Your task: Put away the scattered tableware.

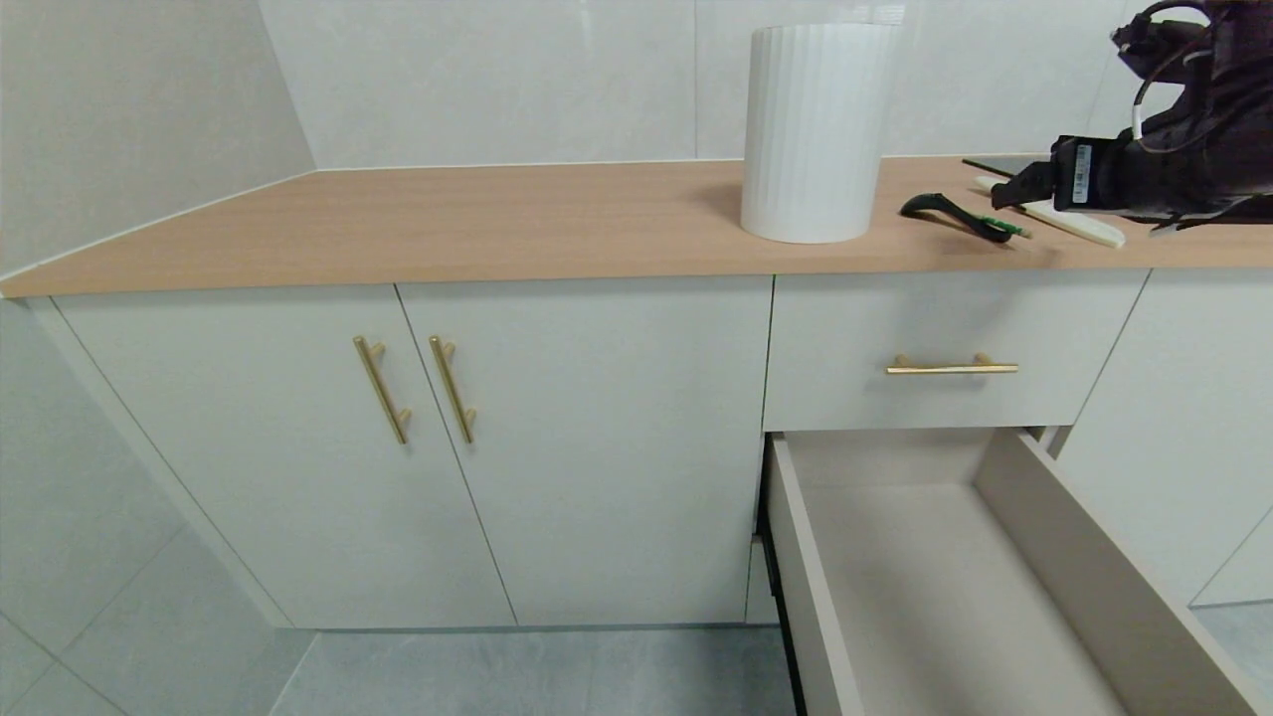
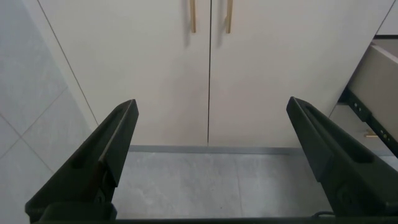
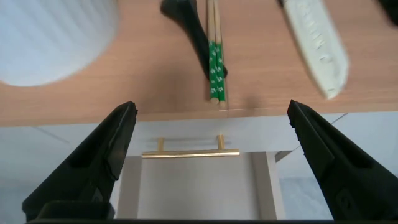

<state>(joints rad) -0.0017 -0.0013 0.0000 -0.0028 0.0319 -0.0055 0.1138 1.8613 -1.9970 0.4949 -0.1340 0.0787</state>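
Chopsticks of pale wood with green bands lie at the front edge of the wooden worktop; the right claw, released near them, should pinch both sticks together, avoiding the black curved utensil.

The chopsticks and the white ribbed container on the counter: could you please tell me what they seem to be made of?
Chopsticks: likely bamboo or wood, judging by the pale tan, matt shafts with a painted green band. White ribbed container: matt white with moulded vertical ribs; ceramic or plastic, I cannot tell which.
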